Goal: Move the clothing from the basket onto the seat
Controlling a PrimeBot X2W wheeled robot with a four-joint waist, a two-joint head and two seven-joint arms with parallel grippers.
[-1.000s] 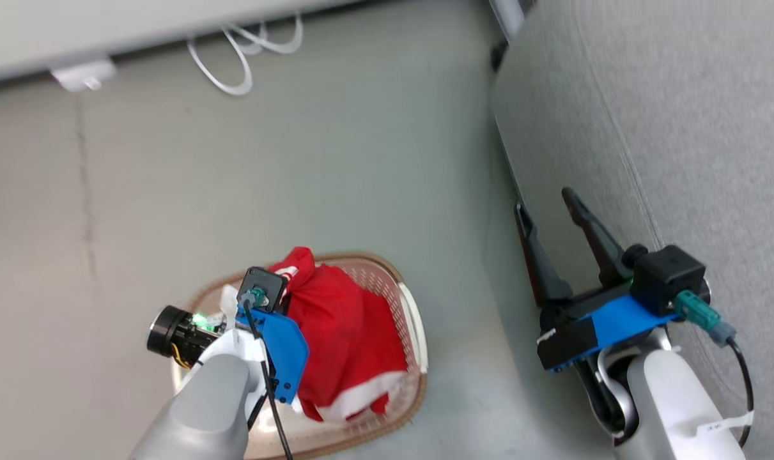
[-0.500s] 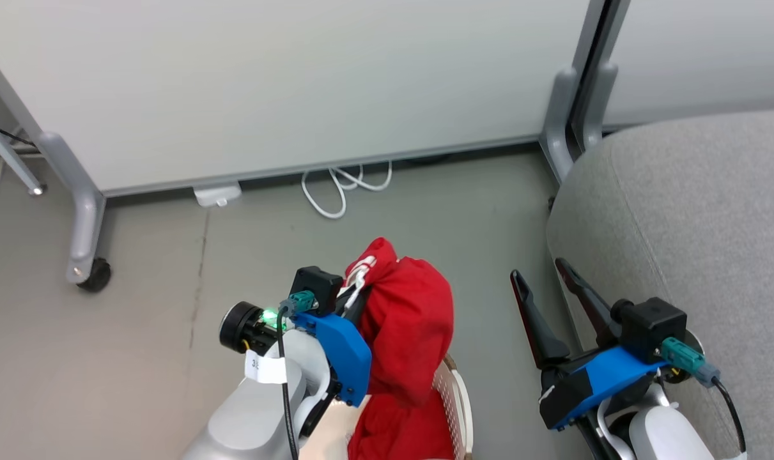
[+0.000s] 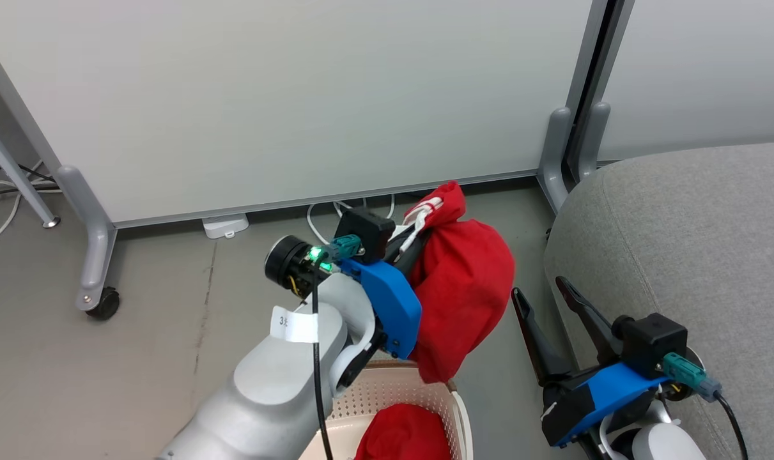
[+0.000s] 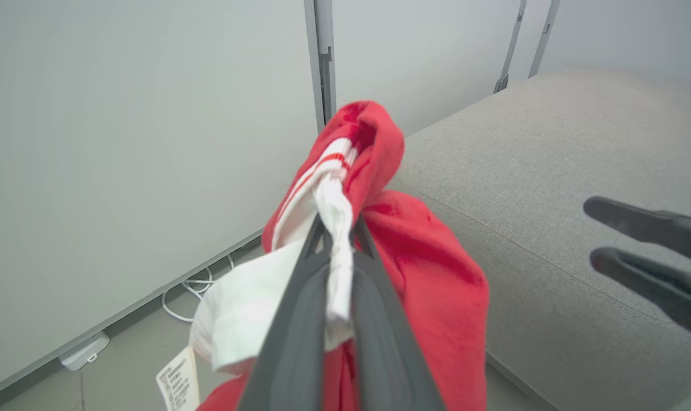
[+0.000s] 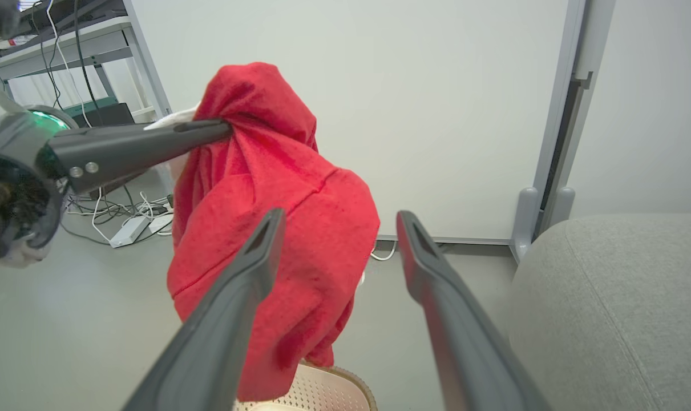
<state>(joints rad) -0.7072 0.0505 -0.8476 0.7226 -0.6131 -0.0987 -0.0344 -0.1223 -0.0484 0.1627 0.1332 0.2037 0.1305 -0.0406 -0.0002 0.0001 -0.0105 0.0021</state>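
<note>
The left gripper (image 4: pixel 338 225) pinches a bunched edge of 1 red garment (image 3: pixel 463 294), raised at the head view's centre over the basket (image 3: pixel 393 393), probably to swing it to the seat (image 3: pixel 681 243) at right. The right gripper (image 3: pixel 540 287), lower right, is spread wide and empty. The left wrist view adds white lining (image 4: pixel 237 308) and a label (image 4: pixel 177 379). The head view shows a second garment (image 3: pixel 402 434) in the basket.

Silver-grey arm (image 3: pixel 271 390), blue bracket (image 3: pixel 390 306), dark-fingered left tool (image 4: pixel 338 225) (green light (image 3: pixel 316 254)).
</note>
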